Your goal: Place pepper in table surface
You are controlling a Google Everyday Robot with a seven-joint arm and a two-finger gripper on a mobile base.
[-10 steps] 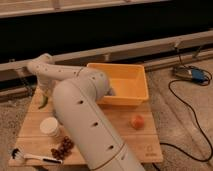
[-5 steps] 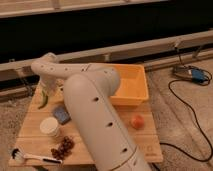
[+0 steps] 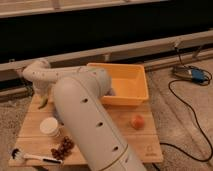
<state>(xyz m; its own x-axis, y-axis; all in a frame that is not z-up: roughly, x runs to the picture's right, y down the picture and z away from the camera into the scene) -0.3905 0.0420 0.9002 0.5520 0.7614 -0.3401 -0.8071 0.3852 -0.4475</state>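
**Pepper at the table's far-left corner, pick-up in hand**

The gripper (image 3: 43, 96) hangs at about 10 o'clock on the table surface (image 3: 142, 142), at the end of the white arm (image 3: 85, 115) that sweeps across the middle of the view. The pepper (image 3: 44, 103) shows as a small green sliver right under the gripper's tip, on the wood near the table's far-left edge. It is not possible to tell how far the claw is open, or whether it grips the pepper or merely stands over it. The pepper touches the wood.

Other things share the table:
- The yellow bin (image 3: 131, 80) sits at about 1 o'clock, well apart from the pepper.
- A small pale cup (image 3: 50, 126) is at 8 o'clock.
- A cluster of dark grapes (image 3: 63, 147) is at 7 o'clock.
- A brush-like tool (image 3: 31, 157) lies along the near edge.
- A round orange fruit (image 3: 137, 121) is at 4 o'clock.

My judgement is that the step in hand is the pick-up, with the pepper still lying in its spot and the claw right at it. If the claw does not have the pepper yet, the next move calls for lowering it open around the pepper and closing it gently; once it has a grip, it should lift straight up. The pepper lies close to the edge, so any sideways drag could roll the slim thing off the table.
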